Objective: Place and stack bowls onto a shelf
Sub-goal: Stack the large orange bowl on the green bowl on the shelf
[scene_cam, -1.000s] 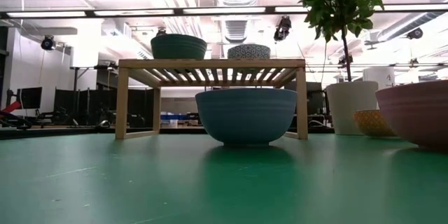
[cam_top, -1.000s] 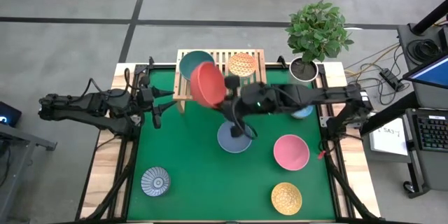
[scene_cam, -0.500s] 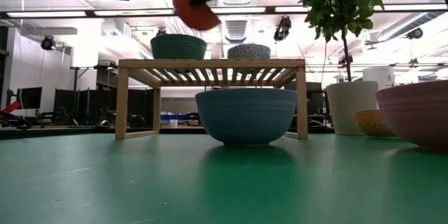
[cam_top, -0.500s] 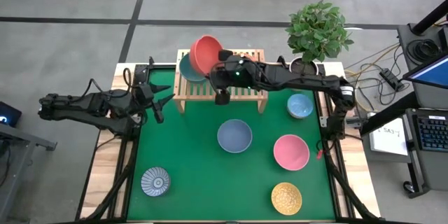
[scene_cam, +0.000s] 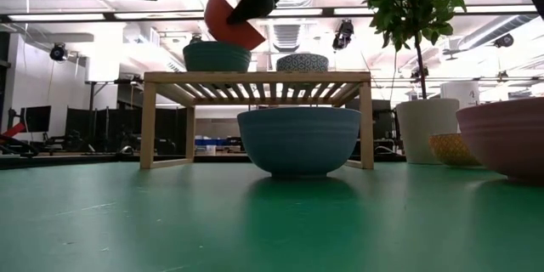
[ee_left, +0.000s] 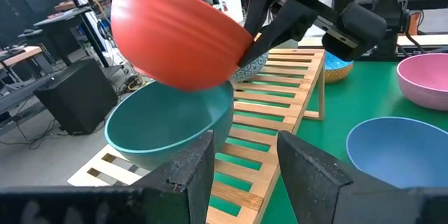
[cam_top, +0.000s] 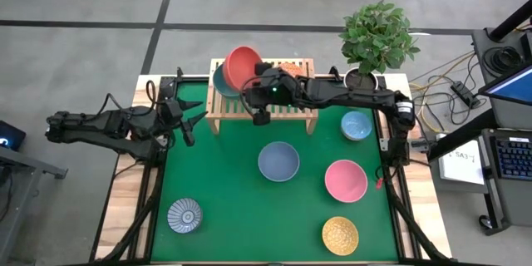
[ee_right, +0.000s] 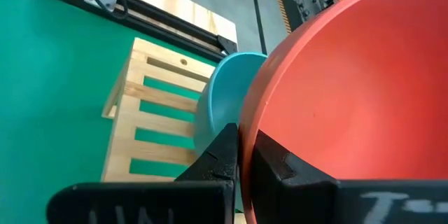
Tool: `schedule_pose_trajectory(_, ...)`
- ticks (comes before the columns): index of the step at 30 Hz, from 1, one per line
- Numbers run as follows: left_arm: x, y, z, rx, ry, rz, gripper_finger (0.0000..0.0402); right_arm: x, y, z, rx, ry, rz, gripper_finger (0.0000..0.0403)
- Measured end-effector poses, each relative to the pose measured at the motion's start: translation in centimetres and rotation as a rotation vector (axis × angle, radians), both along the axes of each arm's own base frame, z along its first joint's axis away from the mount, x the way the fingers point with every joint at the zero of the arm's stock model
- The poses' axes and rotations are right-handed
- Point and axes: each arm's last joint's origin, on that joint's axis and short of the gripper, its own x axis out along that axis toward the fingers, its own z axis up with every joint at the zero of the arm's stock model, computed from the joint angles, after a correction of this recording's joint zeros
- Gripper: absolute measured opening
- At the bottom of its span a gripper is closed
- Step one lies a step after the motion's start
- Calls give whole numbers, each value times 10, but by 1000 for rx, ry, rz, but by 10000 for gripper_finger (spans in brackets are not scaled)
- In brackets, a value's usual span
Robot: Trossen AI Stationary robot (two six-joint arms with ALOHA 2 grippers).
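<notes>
Jaws pinched on the rim, the right gripper (cam_top: 259,81) holds the red bowl (cam_top: 242,65) tilted just above the green bowl (ee_left: 171,122) on the shelf (cam_top: 293,112), probably for nesting. The left gripper (cam_top: 193,121) waits nearby, fingers spread.

red bowl (cam_top: 243,66) tilted above green bowl (ee_left: 168,122) on shelf (cam_top: 287,106); five bowls on table

Matt, faintly ridged red bowl (ee_left: 175,35); pale unfinished slatted-wood shelf (ee_left: 280,105); matt green table mat (scene_cam: 255,221).
</notes>
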Motion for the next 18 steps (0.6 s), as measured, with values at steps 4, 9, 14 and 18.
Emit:
schedule_pose_trajectory(4,0,0,0,0,0,0,139,1,-1,-1,3,-1,-1,11)
schedule_pose_trajectory(9,0,0,0,0,-1,0,139,1,-1,-1,8,-8,-5,23)
schedule_pose_trajectory(14,0,0,0,0,-2,0,139,1,-1,-1,15,-11,-9,56)
schedule_pose_trajectory(18,0,0,0,0,-2,0,139,1,-1,0,16,-16,-10,83)
